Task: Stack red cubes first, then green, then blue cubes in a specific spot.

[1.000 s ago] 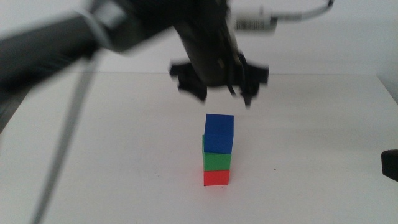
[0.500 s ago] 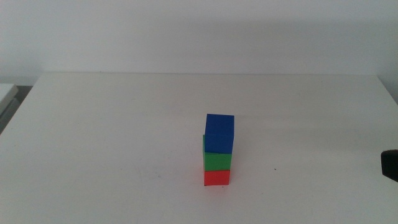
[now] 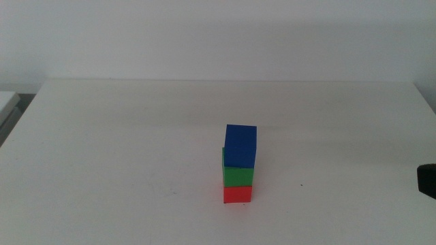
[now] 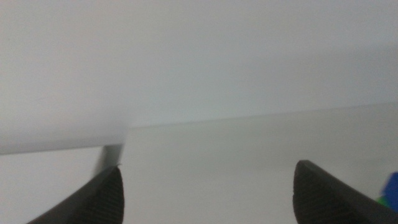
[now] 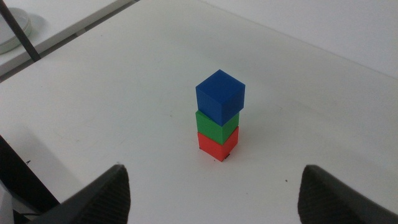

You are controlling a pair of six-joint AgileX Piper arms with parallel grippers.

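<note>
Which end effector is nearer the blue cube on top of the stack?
Probably right. The right end effector shows at the middle view's right edge, facing the blue cube. The left end effector is outside that view; its camera catches only the cube's edge.

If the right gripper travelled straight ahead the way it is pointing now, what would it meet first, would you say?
Probably the stack: the right gripper, jaws open, points toward the blue cube on the green cube on the red cube. It may reach the white table first; depth is unclear.
</note>
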